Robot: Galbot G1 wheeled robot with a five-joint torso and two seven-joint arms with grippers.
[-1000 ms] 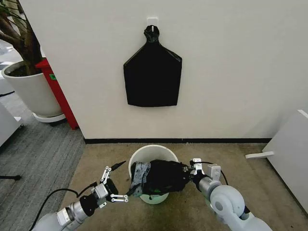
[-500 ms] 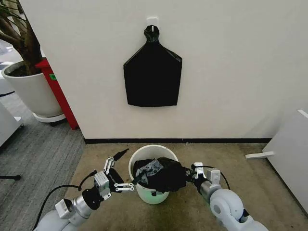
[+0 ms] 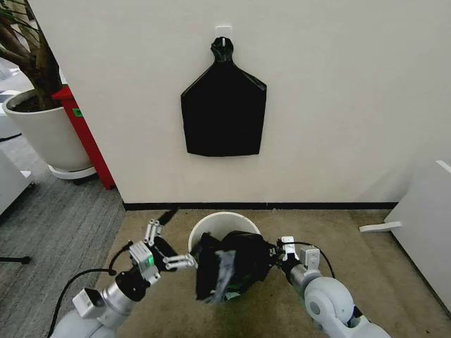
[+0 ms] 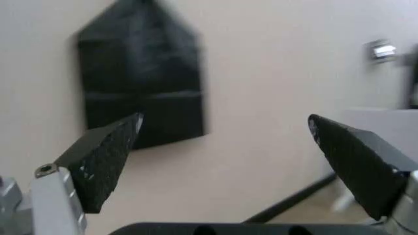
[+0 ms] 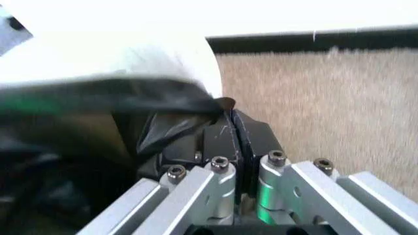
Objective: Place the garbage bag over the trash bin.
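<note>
Draping step: right tool point(image 3: 277, 251) clenched garbage bag point(image 3: 232, 264) at trash bin point(image 3: 224, 220) rim, 3 o'clock; left tool point(image 3: 171, 239) released, 9 o'clock. Next likely needs stretching the mouth over the rim.

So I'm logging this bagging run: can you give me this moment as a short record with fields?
garbage bag: bunched over the near part of the trash bin, not spread around the rim
trash bin: upright on carpet by the wall
right gripper: shut on the bag's edge
left gripper: open, beside the bin, holding nothing
</note>
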